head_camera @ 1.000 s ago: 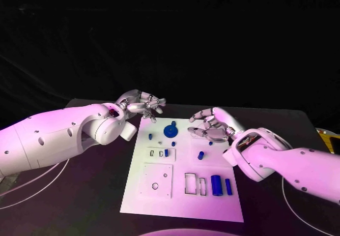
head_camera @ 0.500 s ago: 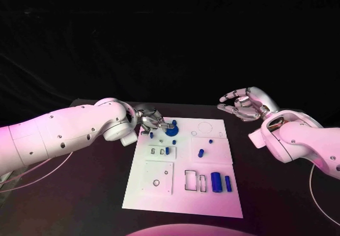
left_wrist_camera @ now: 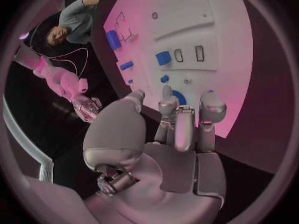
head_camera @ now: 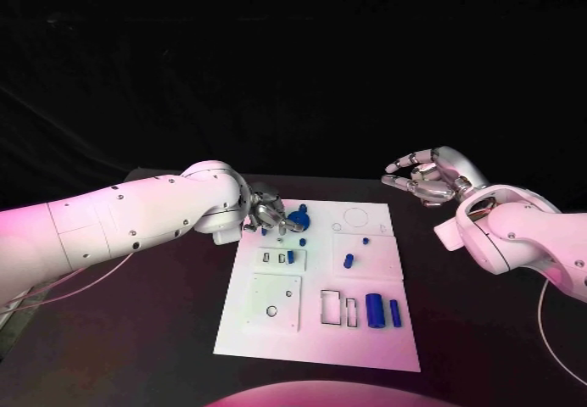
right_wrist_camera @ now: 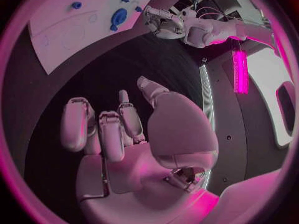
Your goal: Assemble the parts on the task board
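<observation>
The white task board (head_camera: pixel 276 322) lies in the middle of the black table. A blue round part (head_camera: pixel 299 223) sits near its far left corner, and small blue parts (head_camera: pixel 348 260) lie around the middle. Two blue cylinders (head_camera: pixel 373 312) lie at the near right. My left hand (head_camera: pixel 271 216) hovers low over the far left corner. Its fingers (left_wrist_camera: pixel 181 119) reach out, the tips right at the round part (left_wrist_camera: pixel 181 97), with nothing held. My right hand (head_camera: pixel 428 176) hangs in the air off the board's far right side, fingers loosely curled (right_wrist_camera: pixel 102 127) and empty.
Bare black table surrounds the board (right_wrist_camera: pixel 69 25) on all sides. My left forearm (head_camera: pixel 135 220) stretches across the table's left half. The board (left_wrist_camera: pixel 212 35) has several empty slots (head_camera: pixel 332 309) near its front.
My right hand has swung out from over the board to the far right. My left hand has come down from the far edge to hover over the board beside the round part.
</observation>
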{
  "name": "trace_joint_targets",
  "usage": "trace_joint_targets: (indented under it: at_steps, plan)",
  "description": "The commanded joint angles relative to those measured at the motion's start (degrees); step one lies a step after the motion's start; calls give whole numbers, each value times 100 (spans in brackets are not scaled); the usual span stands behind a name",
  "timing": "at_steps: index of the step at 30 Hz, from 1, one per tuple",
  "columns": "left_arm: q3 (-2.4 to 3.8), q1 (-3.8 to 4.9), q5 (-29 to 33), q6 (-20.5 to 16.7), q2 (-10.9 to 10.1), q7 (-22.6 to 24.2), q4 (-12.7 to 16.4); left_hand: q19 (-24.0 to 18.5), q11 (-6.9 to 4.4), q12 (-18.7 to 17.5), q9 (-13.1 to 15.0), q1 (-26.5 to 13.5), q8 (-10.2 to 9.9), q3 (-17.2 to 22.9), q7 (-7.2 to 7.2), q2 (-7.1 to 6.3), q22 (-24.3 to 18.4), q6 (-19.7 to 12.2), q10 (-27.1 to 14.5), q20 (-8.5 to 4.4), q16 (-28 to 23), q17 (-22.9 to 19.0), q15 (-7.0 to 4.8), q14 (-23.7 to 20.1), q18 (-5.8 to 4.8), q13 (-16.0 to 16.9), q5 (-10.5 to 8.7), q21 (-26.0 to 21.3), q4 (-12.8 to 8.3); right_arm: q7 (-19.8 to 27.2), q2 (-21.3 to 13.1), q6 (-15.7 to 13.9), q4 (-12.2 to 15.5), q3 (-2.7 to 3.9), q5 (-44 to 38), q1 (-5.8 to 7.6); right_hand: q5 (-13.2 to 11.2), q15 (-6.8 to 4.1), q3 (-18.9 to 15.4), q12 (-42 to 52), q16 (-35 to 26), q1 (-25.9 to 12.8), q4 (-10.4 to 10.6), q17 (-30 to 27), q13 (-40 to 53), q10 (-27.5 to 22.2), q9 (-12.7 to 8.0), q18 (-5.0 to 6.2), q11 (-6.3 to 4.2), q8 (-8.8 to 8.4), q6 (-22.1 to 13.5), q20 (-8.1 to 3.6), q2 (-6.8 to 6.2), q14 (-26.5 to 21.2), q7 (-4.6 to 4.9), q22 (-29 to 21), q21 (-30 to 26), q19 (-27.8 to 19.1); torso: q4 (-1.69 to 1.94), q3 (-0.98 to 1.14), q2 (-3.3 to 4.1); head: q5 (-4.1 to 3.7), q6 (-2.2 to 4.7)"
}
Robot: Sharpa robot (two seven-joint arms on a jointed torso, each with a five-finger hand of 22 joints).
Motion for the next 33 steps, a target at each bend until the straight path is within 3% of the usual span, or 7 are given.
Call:
trace_joint_targets:
  at_steps: [1, 6, 16, 23, 33]
  plan:
    - [-26, 22, -223, 484, 65, -178, -36, -3, -9, 33, 7, -54, 30, -25, -16, 14, 5, -28, -25, 13, 9, 188, -22, 267, -42, 3, -18, 23, -10, -96, 8, 138, -23, -3, 27, -1, 36, -18, -28, -25, -38, -14, 10, 629, -9, -21, 7, 40, -27, 30, 2, -21, -42, 397, -8, 222, -12, -4, 2, 3, 1, 14, -27]
    - [-68, 30, -275, 620, 151, -203, -109, 5, -10, 22, 18, -40, 37, -19, -18, 27, 28, -35, -39, 13, 2, 175, -24, 263, -46, -13, -7, 35, -10, -120, 12, 150, -50, -7, 20, -4, 48, -18, -34, -27, -44, -15, 15, 615, -13, -22, 8, 44, -27, 34, -7, -22, -47, 393, -7, 211, -27, -12, 9, 0, 5, 17, -38]
    - [-124, 32, -302, 838, 291, -240, -245, 7, -7, -8, 26, -47, 34, -21, -13, 42, 44, -57, -70, 13, -12, 153, -24, 255, -48, -52, -3, 43, -6, -146, 16, 172, -76, -11, 17, -8, 62, -19, -40, -38, -54, -16, 22, 589, -26, -32, 10, 51, -27, 37, -20, -23, -50, 387, -7, 189, -55, -29, -11, -7, 7, 43, -71]
    - [-165, 31, -278, 944, 377, -250, -300, 9, -4, -8, 46, -22, 37, -7, -9, 75, 70, -87, -90, 15, -15, 151, -20, 251, -52, -54, 28, 59, -11, -151, 20, 181, -87, -12, 17, -12, 68, -19, -42, -48, -60, -18, 26, 576, -39, -42, 11, 54, -26, 39, -27, -24, -50, 384, -6, 181, -66, -36, 1, -11, 11, 1, -87]
    - [-219, 26, -231, 1103, 454, -246, -353, 4, -2, -3, 77, 73, 48, 18, -7, 73, 91, -116, -109, 18, -24, 138, -17, 244, -54, -56, 52, 74, -19, -159, 27, 187, -98, -14, 17, -19, 73, -19, -44, -52, -67, -20, 31, 557, -44, -46, 12, 57, -26, 42, -31, -24, -48, 379, -6, 171, -80, -44, -6, -14, 19, 4, -128]
